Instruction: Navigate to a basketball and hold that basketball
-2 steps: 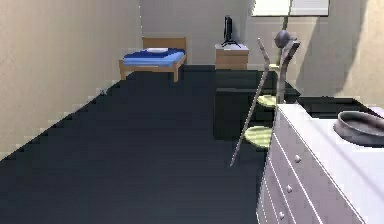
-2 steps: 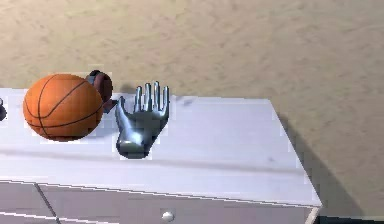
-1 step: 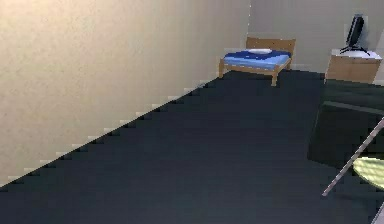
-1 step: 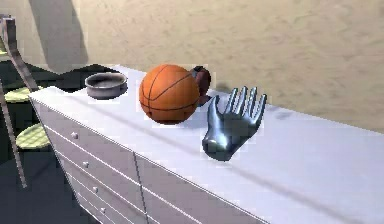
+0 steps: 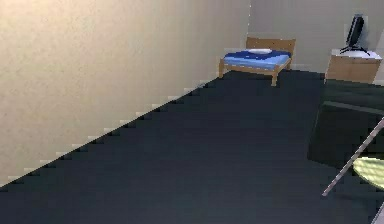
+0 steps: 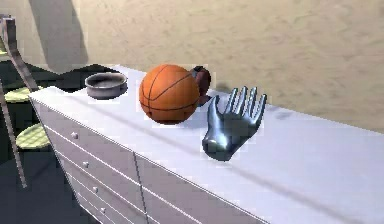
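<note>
Beige walls and a dark floor [image 5: 200,150] make up the room. In the forward view a wooden bed [image 5: 257,60] with a blue cover stands at the far end, and a pale cabinet [image 5: 352,66] to its right carries a dark object, possibly a screen. A dark block of furniture [image 5: 345,125] sits along the forward view's right edge.

In the arm side view a long white surface [image 6: 320,165] with knobbed drawers runs across the picture. The basketball [image 6: 170,93] rests on it near the middle, orange with dark seams. A grey bowl [image 6: 105,85] stands to the ball's left, apart from it. A dark reddish thing [image 6: 203,78] is just behind the ball, and a grey hand-shaped sculpture [image 6: 232,125] stands upright just to the right. A chair [image 6: 30,135] with a yellow-green seat is at the left edge.

The pincer's state cannot be told.
</note>
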Controlling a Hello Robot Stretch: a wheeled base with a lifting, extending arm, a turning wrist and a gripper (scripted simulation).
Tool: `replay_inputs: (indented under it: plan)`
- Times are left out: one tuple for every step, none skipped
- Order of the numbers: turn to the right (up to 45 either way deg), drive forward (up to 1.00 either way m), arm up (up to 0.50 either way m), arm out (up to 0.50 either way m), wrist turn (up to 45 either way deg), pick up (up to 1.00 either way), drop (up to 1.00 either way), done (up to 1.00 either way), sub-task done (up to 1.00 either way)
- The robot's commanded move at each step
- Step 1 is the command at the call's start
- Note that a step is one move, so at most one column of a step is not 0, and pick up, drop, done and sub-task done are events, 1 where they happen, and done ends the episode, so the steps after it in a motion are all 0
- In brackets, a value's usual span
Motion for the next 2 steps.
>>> replay_inputs:
  plan:
    - [0.0,0.00,0.38,0.00,0.0,0.00,0.00,0.00,0.00]
    - [0.0,0.00,0.00,0.32,0.0,0.00,0.00,0.00,0.00]
